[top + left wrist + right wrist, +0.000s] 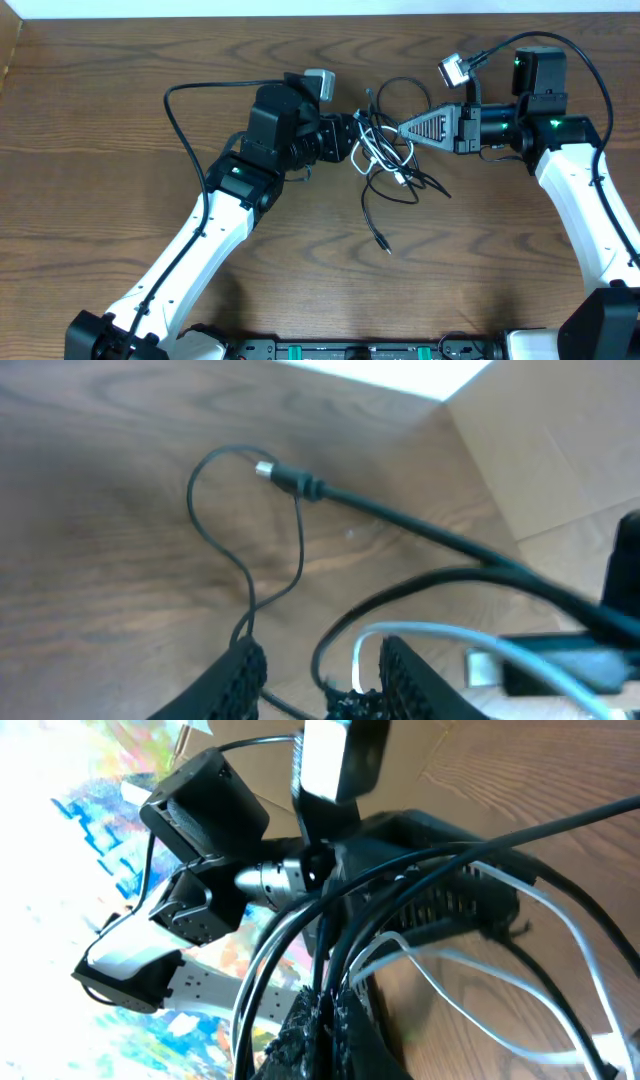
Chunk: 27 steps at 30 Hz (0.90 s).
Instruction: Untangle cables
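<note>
Black cables [378, 150] knotted; 1 trails lengthwise toward near edge.

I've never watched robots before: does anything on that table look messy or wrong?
Yes: the cables hang in a tangle above the table, black loops crossing over a white cord. The right gripper is shut on a few black strands. Nothing looks broken or spilled.

The table [100, 150] is smooth, dull brown wood, the black cables [400, 517] look like smooth rubbery plastic, the white cable [420, 628] is shiny plastic, the plug tip [263, 470] at eleven o'clock in the left wrist view is bright metal, and the left gripper [320, 650] has rough black plastic fingers [240, 672].
</note>
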Tool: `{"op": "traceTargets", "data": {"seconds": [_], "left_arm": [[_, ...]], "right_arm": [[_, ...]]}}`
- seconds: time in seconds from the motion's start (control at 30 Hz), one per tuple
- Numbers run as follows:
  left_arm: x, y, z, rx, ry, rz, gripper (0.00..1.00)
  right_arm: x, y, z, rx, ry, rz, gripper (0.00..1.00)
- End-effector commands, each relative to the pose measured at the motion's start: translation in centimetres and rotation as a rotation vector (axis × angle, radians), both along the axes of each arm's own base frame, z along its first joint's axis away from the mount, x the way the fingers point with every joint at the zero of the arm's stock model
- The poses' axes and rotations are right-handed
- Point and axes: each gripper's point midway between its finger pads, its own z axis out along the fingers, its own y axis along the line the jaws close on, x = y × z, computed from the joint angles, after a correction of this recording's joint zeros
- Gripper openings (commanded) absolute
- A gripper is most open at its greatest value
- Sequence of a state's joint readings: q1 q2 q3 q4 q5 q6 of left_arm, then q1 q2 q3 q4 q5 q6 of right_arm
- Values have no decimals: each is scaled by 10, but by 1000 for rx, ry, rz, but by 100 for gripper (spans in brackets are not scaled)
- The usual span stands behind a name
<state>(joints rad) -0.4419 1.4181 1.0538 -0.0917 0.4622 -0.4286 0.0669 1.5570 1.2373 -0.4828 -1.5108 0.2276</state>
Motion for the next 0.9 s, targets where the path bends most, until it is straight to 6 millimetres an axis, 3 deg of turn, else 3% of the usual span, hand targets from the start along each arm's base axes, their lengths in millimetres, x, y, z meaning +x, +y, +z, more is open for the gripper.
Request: {"op": "traceTargets", "data": {"seconds": [0.0,0.27,0.57,0.87], "left_arm": [[-8,0,-9,24,49,-29,39],[-15,29,-46,195,146,64,39],[-17,26,-45,183,150,54,41],[-4,30,-38,191,94,99,41]], "right_arm": [[-2,1,4,13,0,14,1],[1,-3,4,13,0,1,1],[2,-4,2,4,-1,-8,1],[4,-4,0,-10,-1,-21,1]]}}
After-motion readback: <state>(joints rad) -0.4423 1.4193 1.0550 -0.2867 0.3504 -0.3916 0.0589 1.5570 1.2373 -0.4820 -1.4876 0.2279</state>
